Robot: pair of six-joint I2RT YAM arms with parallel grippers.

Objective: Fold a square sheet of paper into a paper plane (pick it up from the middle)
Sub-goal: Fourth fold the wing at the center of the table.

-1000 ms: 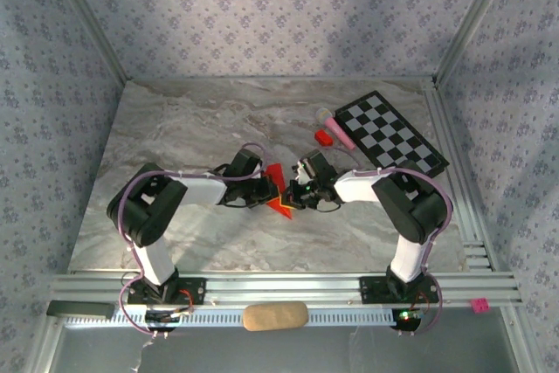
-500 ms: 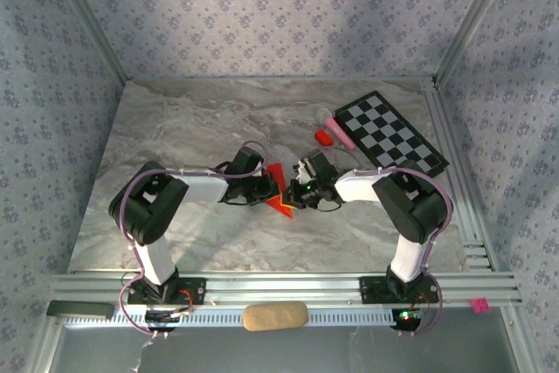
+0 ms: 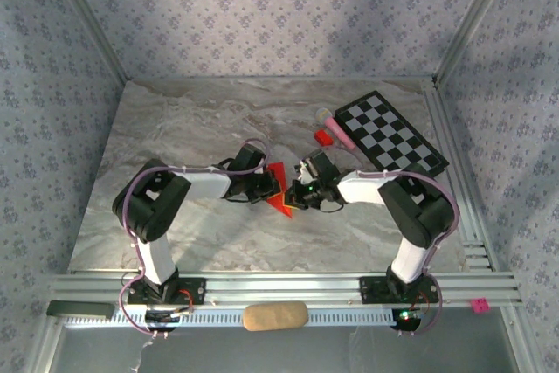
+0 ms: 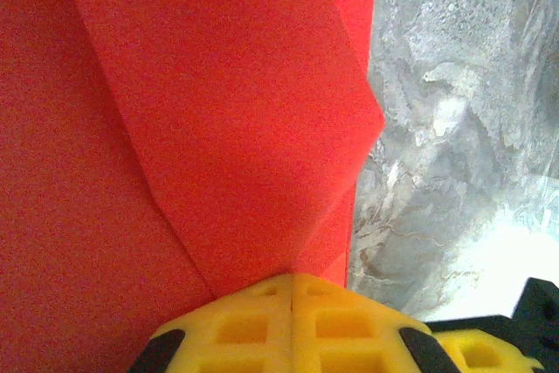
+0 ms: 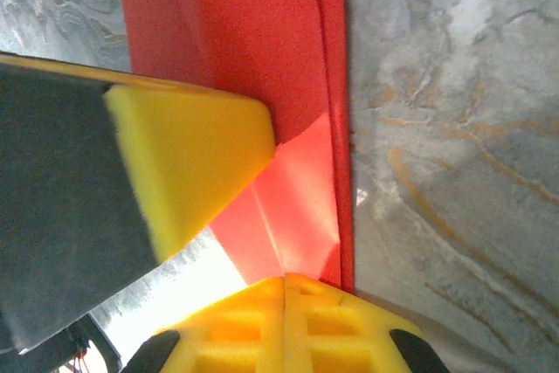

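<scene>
left gripper (image 4: 291, 301) – closed, pinched on thin bright red creased sheet of paper (image 4: 218, 111) | right gripper (image 5: 284, 303) – closed on the same sheet's folded edge | sheet held up between both over mid grey marble table (image 3: 175, 128) | step judged: crease being formed; pinches to be held tight, layers aligned, tension evened | far: small red block (image 3: 324, 137), checkered board (image 3: 390, 133) | no container made out

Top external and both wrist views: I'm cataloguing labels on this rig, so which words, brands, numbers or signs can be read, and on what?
No text can be read.
The red paper is plain and unmarked in both wrist views.
The checkered board carries squares and no characters.
The small pink tag by the front rail is too small to tell whether it bears text.
</scene>
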